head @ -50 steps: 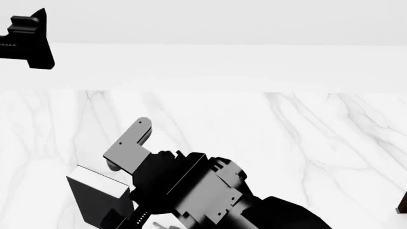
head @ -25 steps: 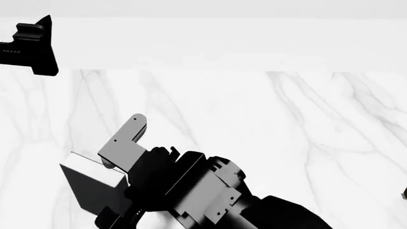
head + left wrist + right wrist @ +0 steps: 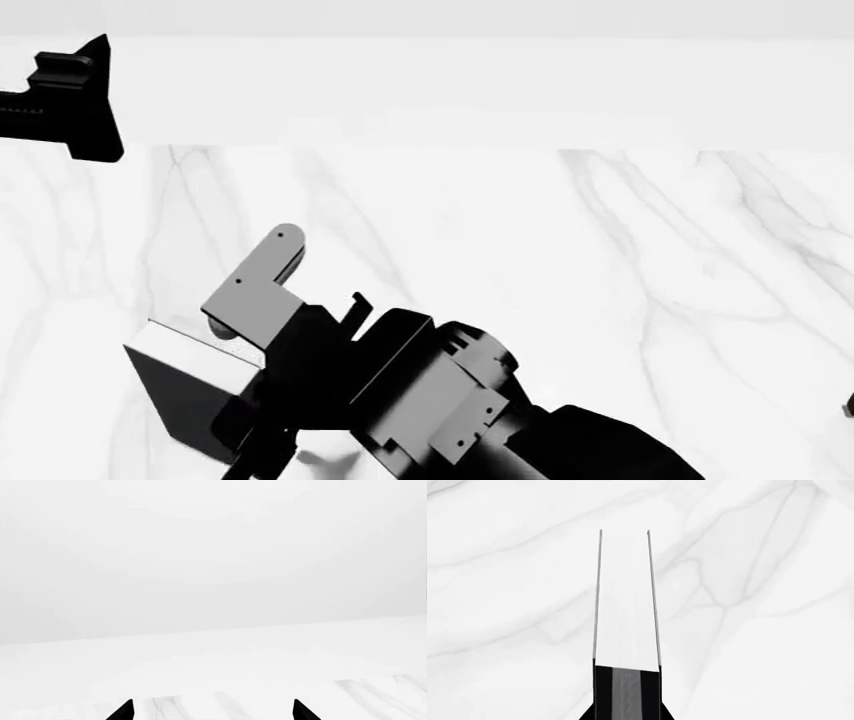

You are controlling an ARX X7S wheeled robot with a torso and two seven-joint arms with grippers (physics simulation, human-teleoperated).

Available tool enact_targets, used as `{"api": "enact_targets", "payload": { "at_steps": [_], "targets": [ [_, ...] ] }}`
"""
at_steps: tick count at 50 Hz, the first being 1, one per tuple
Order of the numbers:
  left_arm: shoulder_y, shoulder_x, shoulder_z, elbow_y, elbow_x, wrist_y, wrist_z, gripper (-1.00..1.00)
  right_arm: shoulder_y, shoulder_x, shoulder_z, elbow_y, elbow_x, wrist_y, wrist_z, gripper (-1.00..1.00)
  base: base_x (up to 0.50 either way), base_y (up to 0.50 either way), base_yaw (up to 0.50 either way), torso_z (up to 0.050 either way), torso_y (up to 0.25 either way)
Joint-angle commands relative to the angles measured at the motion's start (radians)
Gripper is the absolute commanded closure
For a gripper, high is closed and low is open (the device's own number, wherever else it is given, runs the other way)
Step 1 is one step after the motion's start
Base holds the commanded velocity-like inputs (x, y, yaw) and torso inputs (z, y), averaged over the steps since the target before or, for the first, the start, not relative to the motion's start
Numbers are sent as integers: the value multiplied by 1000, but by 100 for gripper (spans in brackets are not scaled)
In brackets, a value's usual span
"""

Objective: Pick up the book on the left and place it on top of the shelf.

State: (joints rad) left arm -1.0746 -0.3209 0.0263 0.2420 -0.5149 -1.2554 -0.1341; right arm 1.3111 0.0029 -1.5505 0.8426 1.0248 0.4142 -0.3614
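Note:
The black-covered book (image 3: 180, 390), with white page edges, hangs low over the marble table at the lower left of the head view. My right gripper (image 3: 247, 345) is shut on it, and one grey finger (image 3: 254, 285) reaches past its far side. In the right wrist view the book (image 3: 625, 605) runs edge-on straight out from between the jaws of my right gripper (image 3: 627, 707). At the upper left my left gripper (image 3: 60, 100) is held high. The left wrist view shows that gripper (image 3: 212, 712) open and holding nothing. Of the shelf, at most a dark sliver (image 3: 850, 405) shows at the right edge.
The white marble table (image 3: 601, 300) fills the head view, with its far edge near the top and a pale wall behind. My right arm (image 3: 454, 410) covers the lower middle.
The head view has tipped, so the table's far edge sits higher in the frame. My right gripper has turned slightly with the book still in it. The left gripper has hardly moved.

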Motion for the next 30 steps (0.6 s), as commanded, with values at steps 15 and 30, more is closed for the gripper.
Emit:
{"api": "enact_targets", "payload": {
  "at_steps": [15, 30],
  "targets": [
    [-3, 2, -20, 2, -29, -12, -1, -100, 29, -3, 12, 3, 24, -25, 7, 100, 0, 0, 1, 0, 162],
    [-10, 2, -14, 3, -28, -6, -14, -100, 72, -2, 21, 16, 25, -34, 14, 100, 1, 0, 0, 0, 224]
  ]
}}
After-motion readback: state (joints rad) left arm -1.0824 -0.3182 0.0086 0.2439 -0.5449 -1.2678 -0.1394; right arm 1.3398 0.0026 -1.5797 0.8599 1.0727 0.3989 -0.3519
